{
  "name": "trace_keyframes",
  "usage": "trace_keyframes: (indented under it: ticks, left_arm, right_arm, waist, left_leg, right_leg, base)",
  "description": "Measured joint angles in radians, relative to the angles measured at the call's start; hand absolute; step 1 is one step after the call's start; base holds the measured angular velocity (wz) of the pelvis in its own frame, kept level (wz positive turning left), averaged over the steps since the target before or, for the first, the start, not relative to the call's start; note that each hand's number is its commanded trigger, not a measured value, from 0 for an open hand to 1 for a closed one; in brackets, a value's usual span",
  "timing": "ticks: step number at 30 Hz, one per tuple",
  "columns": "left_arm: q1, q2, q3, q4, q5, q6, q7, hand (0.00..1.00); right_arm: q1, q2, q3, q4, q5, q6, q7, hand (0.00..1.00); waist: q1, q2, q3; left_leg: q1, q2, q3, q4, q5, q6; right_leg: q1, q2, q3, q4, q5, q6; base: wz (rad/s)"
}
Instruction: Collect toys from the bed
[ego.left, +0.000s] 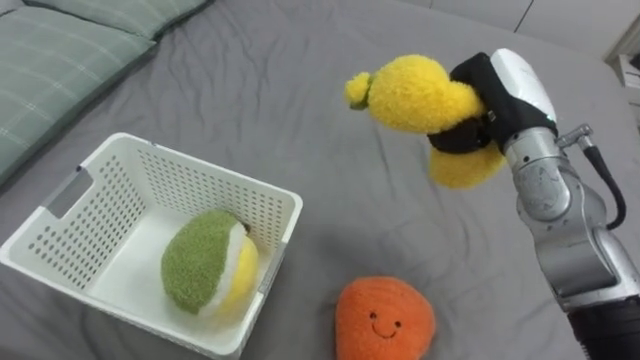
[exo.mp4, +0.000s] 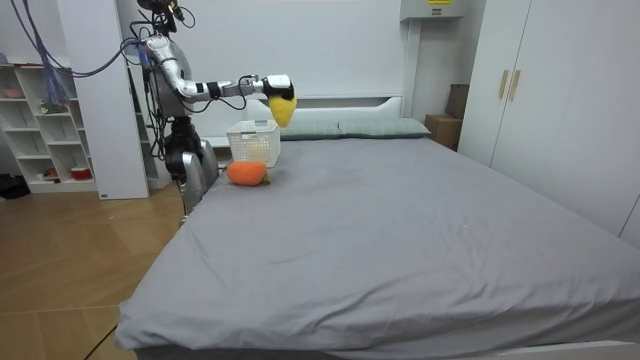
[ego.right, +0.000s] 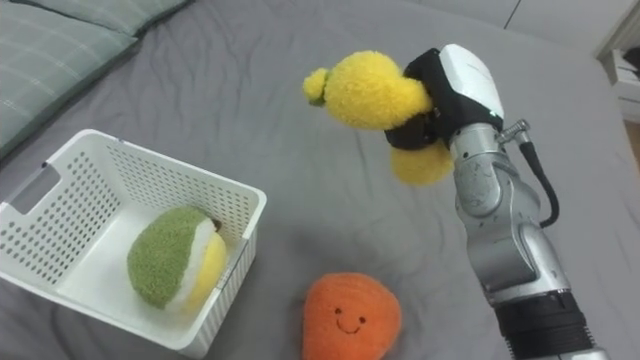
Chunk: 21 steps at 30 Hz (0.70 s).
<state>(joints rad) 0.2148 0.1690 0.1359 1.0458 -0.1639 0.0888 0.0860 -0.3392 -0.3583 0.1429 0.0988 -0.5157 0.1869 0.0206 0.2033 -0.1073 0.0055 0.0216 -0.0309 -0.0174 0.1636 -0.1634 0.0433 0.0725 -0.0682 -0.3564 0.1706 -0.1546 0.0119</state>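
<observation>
Closest to the camera, at six o'clock in the eye views, an orange plush toy (ego.left: 384, 320) with a stitched smile sits on the grey bed (ego.left: 300, 90). At about eight o'clock, just beside it but apart, a white basket (ego.left: 200, 190) with perforated walls rests on the sheet; a green and yellow plush toy (ego.left: 205, 262) lies inside it, leaning against the wall nearest the orange one. At about one o'clock the right hand (ego.left: 520, 85) is raised above the sheet, its fingers curled round a fuzzy yellow plush toy (ego.left: 410, 95), which bulges out above and below the grip and is clear of the bed. A green pillow (ego.left: 60, 50) lies at ten o'clock. In the room view the robot stands beside the bed near its head end, right arm stretched out over the mattress, holding the yellow toy (exo.mp4: 283, 105) in the air to the right of the basket (exo.mp4: 252, 140), with the orange toy (exo.mp4: 246, 173) in front of it.
</observation>
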Motion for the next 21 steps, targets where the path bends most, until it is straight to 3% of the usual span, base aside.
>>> trace_keyframes:
  ticks: [5, 12, 17, 21]
  left_arm:
    - [-0.007, -0.002, 0.001, -0.005, 0.008, -0.001, 0.0, 0.0]
    - [0.017, -0.001, 0.017, -0.015, 0.016, 0.006, 0.01, 0.0]
    - [0.009, -0.001, 0.021, -0.025, 0.038, 0.034, 0.018, 0.0]
    - [-0.006, -0.001, 0.041, -0.025, 0.047, 0.037, 0.013, 0.0]
  right_arm:
    - [-0.035, 0.002, 0.047, -0.009, -0.003, 0.011, 0.013, 1.0]
    - [-0.055, 0.005, 0.067, -0.016, -0.001, 0.019, 0.014, 1.0]
    - [-0.092, 0.049, 0.11, -0.043, -0.007, 0.039, 0.021, 1.0]
    - [-0.145, 0.08, 0.151, -0.074, -0.008, 0.056, 0.06, 1.0]
  waist:
    - [0.046, -0.008, -0.0009]
    - [0.089, -0.004, 0.0025]
    - [0.109, 0.0, 0.0048]
    - [0.137, -0.002, 0.0042]
  left_leg:
    - [-0.002, -0.001, 0.0, 0.002, 0.0, 0.0]
    - [-0.017, -0.005, -0.032, 0.009, 0.001, 0.001]
    - [-0.05, -0.017, -0.073, 0.031, 0.002, 0.001]
    - [-0.057, -0.023, -0.093, 0.035, 0.004, 0.002]
  right_leg:
    - [0.0, -0.001, -0.006, 0.0, 0.0, 0.0]
    - [0.004, -0.005, -0.04, -0.002, 0.0, 0.001]
    - [-0.002, -0.016, -0.075, -0.002, -0.002, 0.004]
    - [0.0, -0.017, -0.093, -0.002, -0.003, 0.005]
  base:
    - [0.01]
    - [0.13]
    - [0.24]
    - [0.16]
